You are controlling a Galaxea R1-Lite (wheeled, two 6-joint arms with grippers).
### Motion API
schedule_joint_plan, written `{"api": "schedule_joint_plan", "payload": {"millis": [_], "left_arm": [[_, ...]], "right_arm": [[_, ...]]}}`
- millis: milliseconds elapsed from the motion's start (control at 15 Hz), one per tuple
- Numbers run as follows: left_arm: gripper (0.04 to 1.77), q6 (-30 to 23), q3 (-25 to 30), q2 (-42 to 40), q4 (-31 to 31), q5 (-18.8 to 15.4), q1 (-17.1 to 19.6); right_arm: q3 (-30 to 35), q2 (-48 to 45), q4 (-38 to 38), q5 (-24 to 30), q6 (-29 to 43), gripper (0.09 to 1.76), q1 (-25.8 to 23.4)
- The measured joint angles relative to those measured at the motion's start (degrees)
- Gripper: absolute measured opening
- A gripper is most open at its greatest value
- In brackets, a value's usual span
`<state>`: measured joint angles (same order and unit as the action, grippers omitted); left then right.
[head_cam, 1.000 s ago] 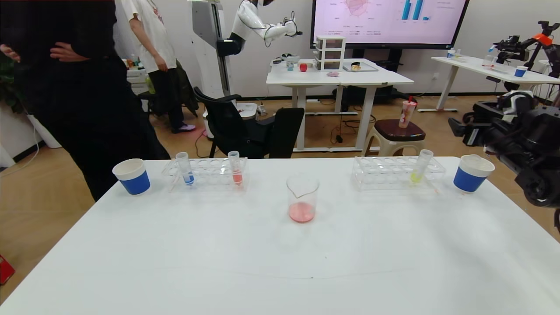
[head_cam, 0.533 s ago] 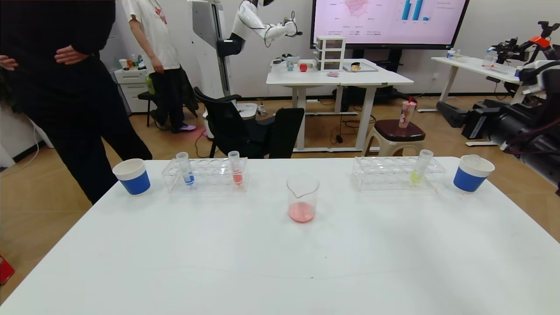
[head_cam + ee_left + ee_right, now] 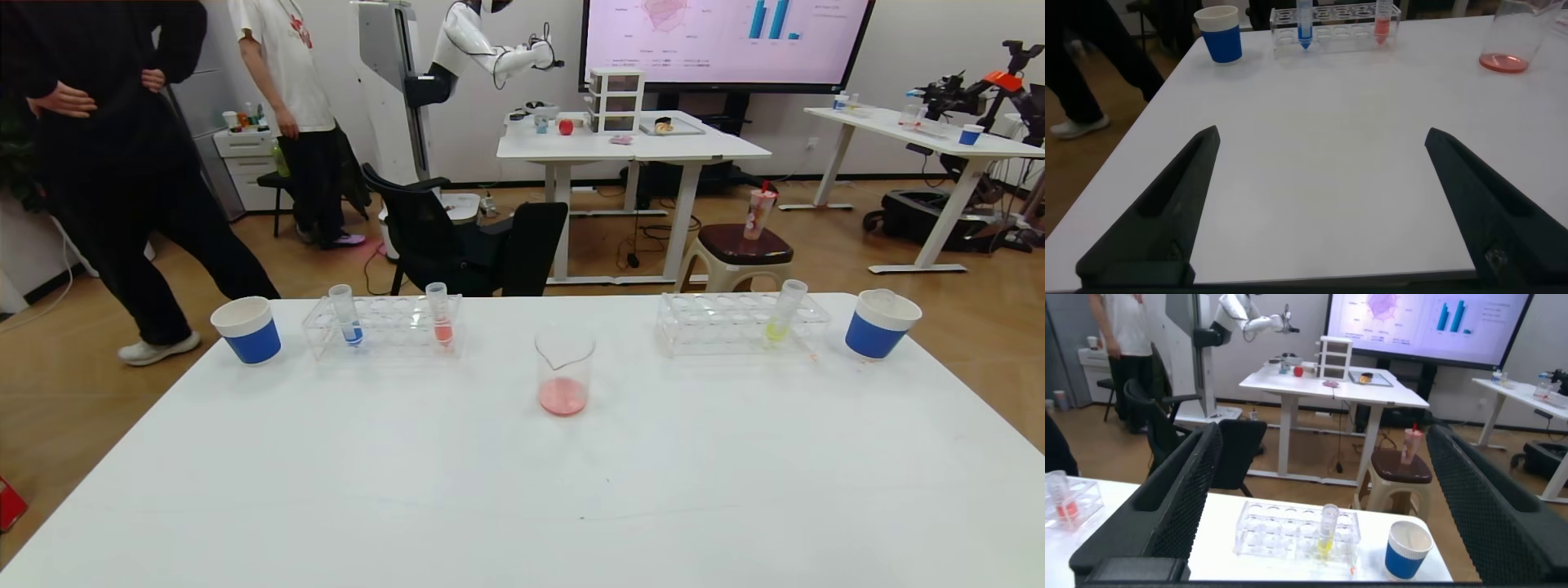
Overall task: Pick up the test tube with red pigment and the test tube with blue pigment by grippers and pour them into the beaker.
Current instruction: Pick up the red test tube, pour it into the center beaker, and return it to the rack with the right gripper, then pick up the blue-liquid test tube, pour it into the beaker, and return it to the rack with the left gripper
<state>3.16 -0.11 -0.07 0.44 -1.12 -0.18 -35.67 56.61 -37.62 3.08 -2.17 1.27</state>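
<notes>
The beaker (image 3: 563,367) stands mid-table with pinkish-red liquid in its bottom; it also shows in the left wrist view (image 3: 1515,37). The test tube with blue pigment (image 3: 347,314) stands upright in the left clear rack (image 3: 392,328), also seen in the left wrist view (image 3: 1304,23). A tube with coral-red liquid (image 3: 439,314) stands in the same rack. Neither gripper shows in the head view. My left gripper (image 3: 1321,133) is open and empty over bare table, well short of the rack. My right gripper (image 3: 1324,431) is open and empty, raised in front of the right rack.
A yellow-liquid tube (image 3: 784,312) stands in the right rack (image 3: 718,325). Blue-banded paper cups stand at the far left (image 3: 247,329) and far right (image 3: 880,324). A person in black stands by the table's left corner; chairs and a stool stand behind the table.
My right arm, which stood at the right edge of the head view, has drawn out of that view. The person in black still stands by the table's left corner. The tubes and beaker have not moved.
</notes>
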Motion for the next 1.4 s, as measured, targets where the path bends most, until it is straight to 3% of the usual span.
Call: {"api": "schedule_joint_plan", "payload": {"millis": [400, 867, 1067, 1267, 1400], "left_arm": [[1.75, 0.0, 0.0, 0.0, 0.0, 0.0, 0.0], [1.75, 0.0, 0.0, 0.0, 0.0, 0.0, 0.0], [1.75, 0.0, 0.0, 0.0, 0.0, 0.0, 0.0], [1.75, 0.0, 0.0, 0.0, 0.0, 0.0, 0.0], [1.75, 0.0, 0.0, 0.0, 0.0, 0.0, 0.0]], "right_arm": [[4.0, -31.4, 27.5, 3.8, -0.7, 1.74, 0.6], [11.4, -52.4, 39.8, 3.7, -1.5, 1.74, -1.0], [17.2, -55.7, 38.0, 1.2, -1.7, 1.74, -1.3], [28.3, -56.5, 30.5, 0.8, -3.2, 1.74, -1.3], [33.8, -56.6, 31.1, 0.5, -3.8, 1.74, -1.3]]}}
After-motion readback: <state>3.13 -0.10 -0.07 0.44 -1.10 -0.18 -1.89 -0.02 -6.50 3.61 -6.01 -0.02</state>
